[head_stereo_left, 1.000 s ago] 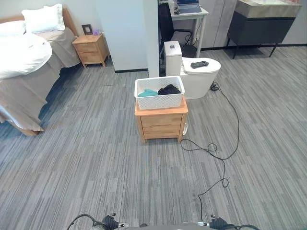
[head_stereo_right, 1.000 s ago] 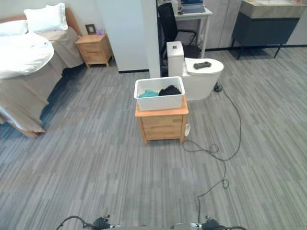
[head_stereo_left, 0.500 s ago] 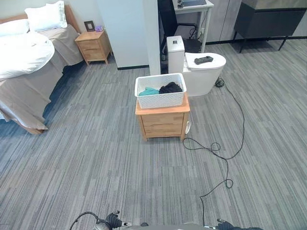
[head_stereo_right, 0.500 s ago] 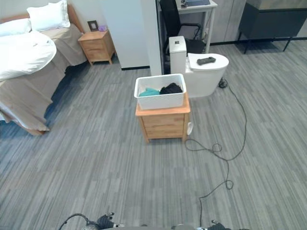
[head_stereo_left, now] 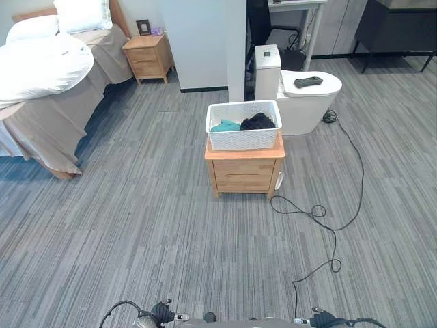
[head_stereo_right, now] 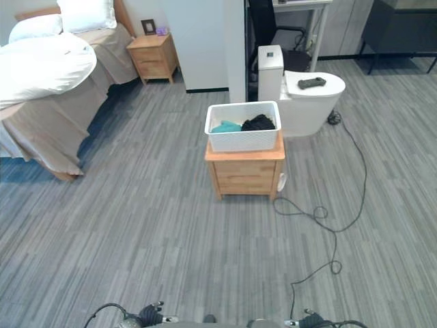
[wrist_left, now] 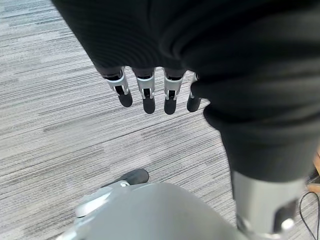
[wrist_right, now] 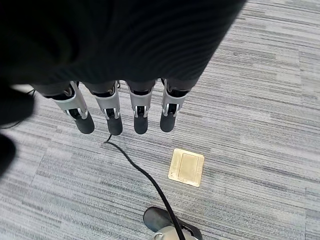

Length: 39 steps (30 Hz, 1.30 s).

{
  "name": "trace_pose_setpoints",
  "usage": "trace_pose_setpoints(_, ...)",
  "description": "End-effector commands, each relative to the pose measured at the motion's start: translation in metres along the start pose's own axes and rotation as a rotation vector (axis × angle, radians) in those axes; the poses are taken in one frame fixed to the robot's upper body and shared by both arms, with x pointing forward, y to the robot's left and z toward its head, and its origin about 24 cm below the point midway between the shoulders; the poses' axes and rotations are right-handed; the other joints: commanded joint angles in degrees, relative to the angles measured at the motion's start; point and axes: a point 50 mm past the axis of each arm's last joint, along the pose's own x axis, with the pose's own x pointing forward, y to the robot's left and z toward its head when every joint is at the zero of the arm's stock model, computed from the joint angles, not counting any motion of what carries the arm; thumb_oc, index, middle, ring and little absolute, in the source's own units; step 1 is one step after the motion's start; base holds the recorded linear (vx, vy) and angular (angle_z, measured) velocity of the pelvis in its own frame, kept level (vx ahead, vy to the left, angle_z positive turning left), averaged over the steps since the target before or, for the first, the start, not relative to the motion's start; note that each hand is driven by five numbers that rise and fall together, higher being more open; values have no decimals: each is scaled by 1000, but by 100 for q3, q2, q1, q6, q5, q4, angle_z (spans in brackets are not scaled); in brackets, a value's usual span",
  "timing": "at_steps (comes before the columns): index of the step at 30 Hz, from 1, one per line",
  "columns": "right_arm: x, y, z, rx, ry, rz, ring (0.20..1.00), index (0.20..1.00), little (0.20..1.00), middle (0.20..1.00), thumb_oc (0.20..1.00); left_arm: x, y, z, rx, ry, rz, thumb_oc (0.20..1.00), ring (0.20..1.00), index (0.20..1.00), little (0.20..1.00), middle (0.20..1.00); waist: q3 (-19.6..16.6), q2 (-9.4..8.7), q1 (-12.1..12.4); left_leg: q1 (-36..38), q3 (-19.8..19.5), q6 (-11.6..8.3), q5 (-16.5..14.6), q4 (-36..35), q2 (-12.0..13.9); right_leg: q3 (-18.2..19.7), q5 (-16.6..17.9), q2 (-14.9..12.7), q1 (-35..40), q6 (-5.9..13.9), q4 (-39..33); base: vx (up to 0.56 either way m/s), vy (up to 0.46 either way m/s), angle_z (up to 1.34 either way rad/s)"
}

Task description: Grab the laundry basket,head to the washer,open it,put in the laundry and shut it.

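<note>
A white laundry basket stands on a small wooden cabinet in the middle of the room, some way ahead of me. Inside it lie a teal cloth and a black cloth. Right behind the cabinet stands a low white appliance with a dark controller on its round top. My left hand hangs over the grey floor, fingers straight and holding nothing. My right hand hangs the same way, open and apart from everything.
A bed with white bedding fills the far left, and a wooden nightstand stands beside it. A white wall pillar rises behind the basket. A desk and a dark cabinet stand at the back right. A brass floor plate lies under my right hand.
The whole picture has shifted, so the camera has moved: basket and cabinet now sit a little further right and higher. Nothing in the room has moved itself.
</note>
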Motion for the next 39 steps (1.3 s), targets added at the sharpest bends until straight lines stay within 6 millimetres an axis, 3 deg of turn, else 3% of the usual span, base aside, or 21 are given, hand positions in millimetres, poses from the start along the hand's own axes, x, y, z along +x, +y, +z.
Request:
trace_pose_setpoints(1, 1, 3, 1, -58, 40, 21, 1000, 1000, 1000, 1000, 1000, 1, 5, 6, -20, 2, 5, 1000, 1000, 1000, 1000, 1000, 24, -379, 103, 23, -120, 116, 69, -347, -348, 24, 1334, -631, 541, 828, -1493, 3, 99, -2)
trace_pose_setpoints(13, -1, 3, -11, 45, 89, 7, 1000, 1000, 1000, 1000, 1000, -1, 24, -2, -127, 34, 64, 1000, 1000, 1000, 1000, 1000, 40, -482, 82, 132, -6, 272, -50, -347, -472, 184, 1318, -808, 329, 925, -956, 14, 70, -7)
trace_pose_setpoints(17, 0, 2, -10, 43, 87, 4, 1000, 1000, 1000, 1000, 1000, -2, 28, -6, -77, 50, 71, 1000, 1000, 1000, 1000, 1000, 39, -501, 63, 191, 21, 302, -83, -347, -499, 226, 1287, -827, 261, 938, -726, 21, 57, -8)
trace_pose_setpoints(20, -4, -4, -28, 51, 150, -8, 1000, 1000, 1000, 1000, 1000, -1, 24, -6, -66, 56, 61, 1000, 1000, 1000, 1000, 1000, 66, -449, 24, 246, -20, 339, -117, -347, -521, 274, 1240, -828, 176, 942, -438, 23, 70, -9)
trace_pose_setpoints(24, -4, -5, -30, 58, 155, -7, 1000, 1000, 1000, 1000, 1000, -1, 23, -7, -40, 62, 52, 1000, 1000, 1000, 1000, 1000, 81, -412, 9, 284, -89, 371, -106, -347, -533, 371, 1195, -773, -3, 914, 54, 41, 65, 3)
trace_pose_setpoints(26, -5, -3, -33, 61, 161, -4, 1000, 1000, 1000, 1000, 1000, -1, 20, -8, 9, 73, 33, 1000, 1000, 1000, 1000, 1000, 99, -402, -110, 369, -160, 385, -141, -336, -552, 551, 1182, -529, -230, 850, 352, 100, 51, 5)
trace_pose_setpoints(28, -5, -3, -35, 59, 166, -4, 1000, 1000, 1000, 1000, 1000, -2, 20, -9, 17, 77, 33, 1000, 1000, 1000, 1000, 1000, 111, -420, -129, 408, -169, 385, -166, -333, -563, 613, 1164, -437, -291, 811, 288, 77, 0, 14)
trace_pose_setpoints(31, -7, -3, -41, 58, 186, -1, 1000, 1000, 1000, 1000, 1000, -2, 21, -12, 5, 85, 39, 1000, 1000, 1000, 1000, 1000, 135, -458, -139, 490, -113, 368, -229, -331, -574, 361, 1379, -428, -442, 776, -102, 104, -29, 16)
trace_pose_setpoints(33, -8, -2, -47, 52, 207, 5, 1000, 1000, 1000, 1000, 1000, -2, 22, -10, -8, 80, 45, 1000, 1000, 1000, 1000, 1000, 196, -486, -251, 639, -172, 337, -347, -332, -575, 246, 1799, -524, -823, 864, -672, 212, -65, 5)
trace_pose_setpoints(39, -10, 1, -55, 34, 234, 22, 1000, 1000, 1000, 1000, 1000, -2, 26, -10, -55, 76, 60, 1000, 1000, 1000, 1000, 1000, 291, -551, -431, 1024, -446, 258, -736, -158, -542, 505, 2290, -667, -1200, 1052, -1456, 248, -71, 13)
